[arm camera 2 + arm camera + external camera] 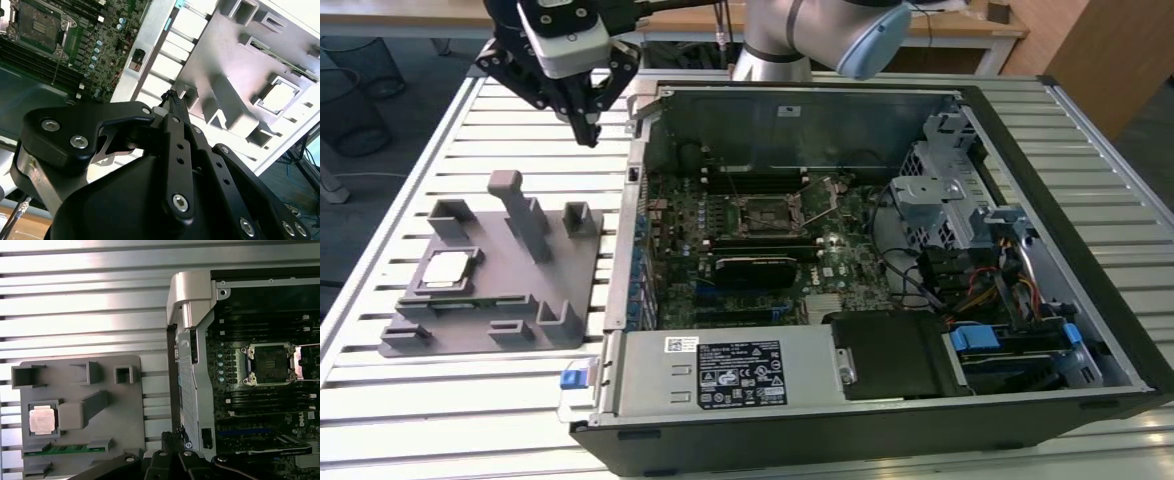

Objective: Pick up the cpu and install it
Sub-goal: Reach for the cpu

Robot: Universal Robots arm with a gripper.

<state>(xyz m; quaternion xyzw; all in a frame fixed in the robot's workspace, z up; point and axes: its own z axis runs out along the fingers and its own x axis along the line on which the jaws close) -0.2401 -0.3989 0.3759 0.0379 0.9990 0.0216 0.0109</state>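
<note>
Over the slatted surface [454, 400], beside the open computer case [801, 125], you had the gripper [591, 138] hanging with fingers seemingly closed together, nothing held. The cpu [447, 270] lay in a recess of the grey holder tray [507, 335], well apart from the motherboard socket [767, 212].

Quick tally, here we go: one cpu [447, 270], one grey holder tray [480, 325], one open computer case [801, 120], one silver-framed socket [774, 213], one robot arm [787, 40], one pincer [587, 135], one slatted counter [454, 420].
</note>
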